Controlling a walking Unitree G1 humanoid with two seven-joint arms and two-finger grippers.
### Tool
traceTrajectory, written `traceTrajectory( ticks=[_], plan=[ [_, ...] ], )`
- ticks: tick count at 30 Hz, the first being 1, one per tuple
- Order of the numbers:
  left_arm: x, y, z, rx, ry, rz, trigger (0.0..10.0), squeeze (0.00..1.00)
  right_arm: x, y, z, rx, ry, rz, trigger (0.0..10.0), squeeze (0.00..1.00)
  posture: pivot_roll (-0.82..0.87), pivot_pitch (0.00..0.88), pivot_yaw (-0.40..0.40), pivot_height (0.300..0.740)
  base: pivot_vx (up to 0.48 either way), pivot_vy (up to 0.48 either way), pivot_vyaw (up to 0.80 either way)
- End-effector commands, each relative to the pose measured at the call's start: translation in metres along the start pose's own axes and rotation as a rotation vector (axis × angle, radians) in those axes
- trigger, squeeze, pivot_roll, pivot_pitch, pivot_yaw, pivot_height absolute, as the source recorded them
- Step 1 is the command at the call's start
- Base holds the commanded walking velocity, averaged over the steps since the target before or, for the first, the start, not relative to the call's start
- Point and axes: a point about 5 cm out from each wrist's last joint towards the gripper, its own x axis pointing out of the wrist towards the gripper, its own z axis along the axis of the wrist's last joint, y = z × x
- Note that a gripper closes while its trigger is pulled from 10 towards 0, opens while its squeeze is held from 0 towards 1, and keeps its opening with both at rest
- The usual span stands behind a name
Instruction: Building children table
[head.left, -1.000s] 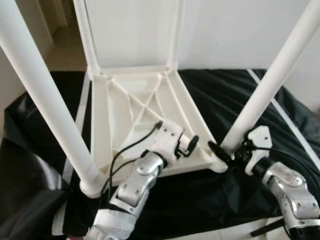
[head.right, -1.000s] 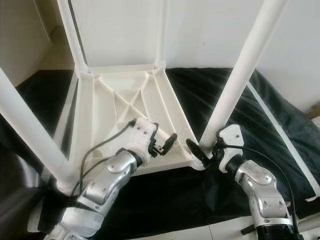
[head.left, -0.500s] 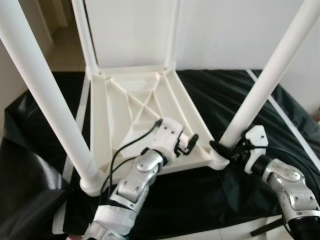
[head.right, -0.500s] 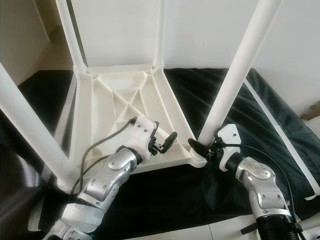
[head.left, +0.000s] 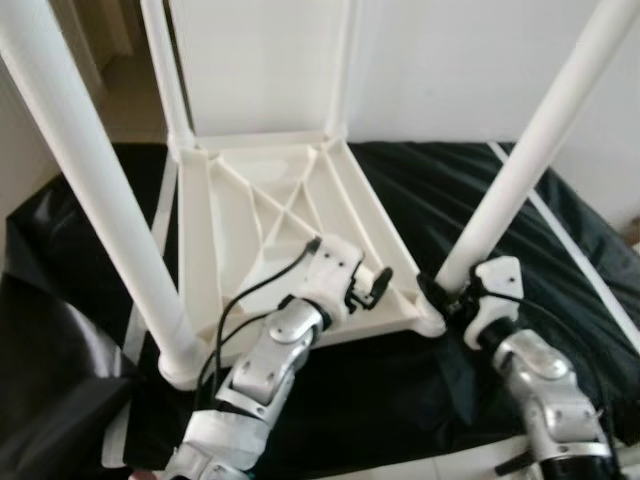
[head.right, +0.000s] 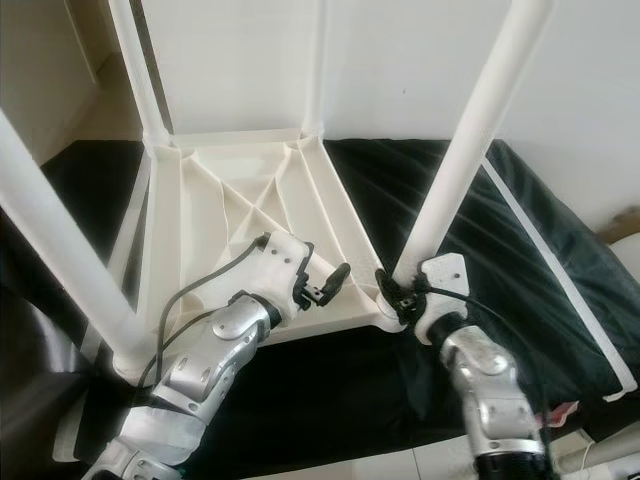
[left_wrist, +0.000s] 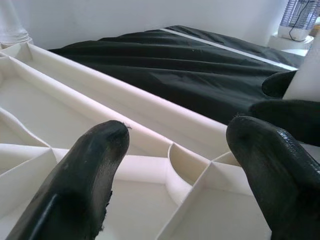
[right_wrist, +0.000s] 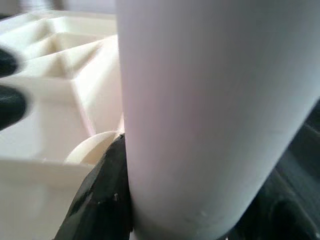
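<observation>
The upturned table top is laid on a black sheet. The near right leg is clenched at its base by the right gripper, probably to seat it in the corner socket. The left gripper is spread open over the ribbed underside, apparently to steady it.

The right end effector has drawn in closer to the base of the near right leg, its black fingers now pressed against the tube where it meets the corner socket of the upturned table. The right forearm has swung more upright beneath it. The left end effector has stayed essentially in place
</observation>
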Motion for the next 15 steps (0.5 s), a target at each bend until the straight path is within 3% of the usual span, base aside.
traceTrajectory(
  ticks=[1,2,4,6,8,14,15],
  plan=[
    [0.0,-0.001,-0.002,0.001,0.012,-0.048,10.0,0.0,-0.003,-0.001,-0.021,0.004,0.121,-0.088,10.0,0.0,0.02,0.0,-0.081,0.74,0.0,0.0,0.0],
    [0.0,0.0,-0.002,-0.002,0.012,-0.043,10.0,0.0,-0.003,0.003,-0.024,0.015,0.129,-0.191,10.0,0.0,0.02,0.0,-0.083,0.74,0.0,0.0,0.0],
    [0.0,0.0,-0.002,-0.002,0.012,-0.043,10.0,0.0,-0.003,0.003,-0.024,0.015,0.129,-0.191,10.0,0.0,0.02,0.0,-0.083,0.74,0.0,0.0,0.0],
    [0.0,0.002,-0.001,-0.005,0.011,-0.033,10.0,0.0,-0.005,0.012,-0.029,0.05,0.145,-0.375,10.0,0.0,0.02,0.0,-0.087,0.74,0.0,0.0,0.0],
    [0.001,0.004,0.0,-0.011,0.008,-0.021,10.0,0.0,-0.006,0.023,-0.029,0.097,0.153,-0.465,10.0,0.0,0.02,0.0,-0.089,0.74,0.0,0.0,0.0],
    [0.004,0.004,0.003,-0.031,-0.005,-0.012,10.0,0.0,-0.002,0.038,-0.019,0.14,0.106,-0.413,10.0,0.0,0.02,0.0,-0.085,0.74,0.0,0.0,0.0],
    [0.005,0.001,0.002,0.009,0.005,-0.031,10.0,0.0,-0.003,0.043,-0.018,0.132,0.109,-0.393,10.0,0.0,0.02,0.0,-0.085,0.74,0.0,0.0,0.0]
  ],
)
